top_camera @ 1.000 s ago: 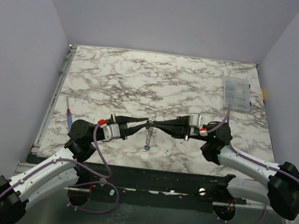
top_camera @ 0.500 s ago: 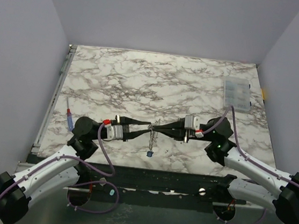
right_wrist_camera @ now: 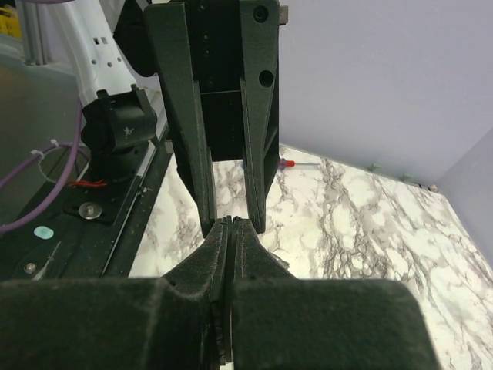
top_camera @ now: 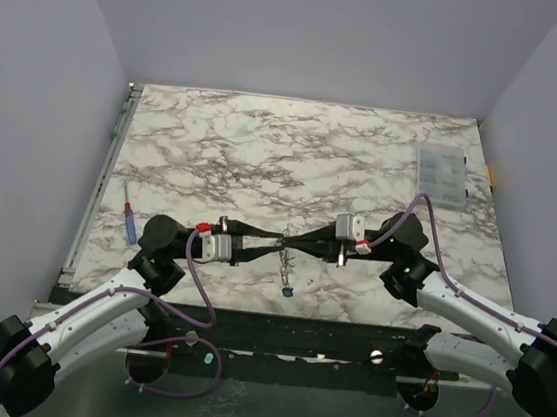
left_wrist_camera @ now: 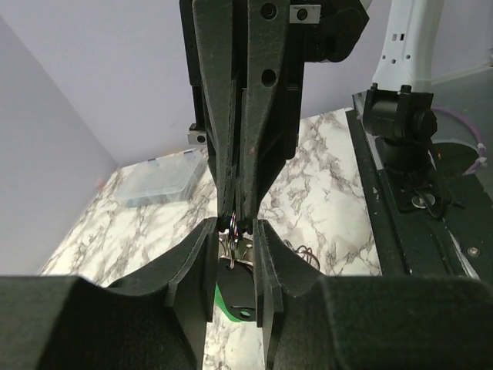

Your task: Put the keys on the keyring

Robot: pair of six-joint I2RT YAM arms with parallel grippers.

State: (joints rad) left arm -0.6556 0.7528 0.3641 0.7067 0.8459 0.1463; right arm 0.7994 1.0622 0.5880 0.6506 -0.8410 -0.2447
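Note:
My left gripper (top_camera: 277,241) and right gripper (top_camera: 292,241) meet tip to tip above the near middle of the marble table. In the left wrist view the left gripper (left_wrist_camera: 235,228) has its jaws part open around the green key (left_wrist_camera: 228,302), which hangs on the thin keyring (left_wrist_camera: 229,231). The right gripper's fingers (left_wrist_camera: 231,177) come in from the right side and pinch the ring's top. In the right wrist view the right gripper (right_wrist_camera: 231,222) is fully shut. The short chain (top_camera: 285,265) hangs down from the ring, with the blue key (top_camera: 288,292) at its end.
A clear compartment box (top_camera: 441,176) sits at the far right of the table, also in the left wrist view (left_wrist_camera: 162,183). A blue-and-red pen-like tool (top_camera: 130,214) lies at the left edge. A black rail (top_camera: 294,336) runs along the near edge.
Both grippers have shifted slightly nearer while staying tip to tip. The chain and blue key have swung down and to the right. The right wrist has turned a little.

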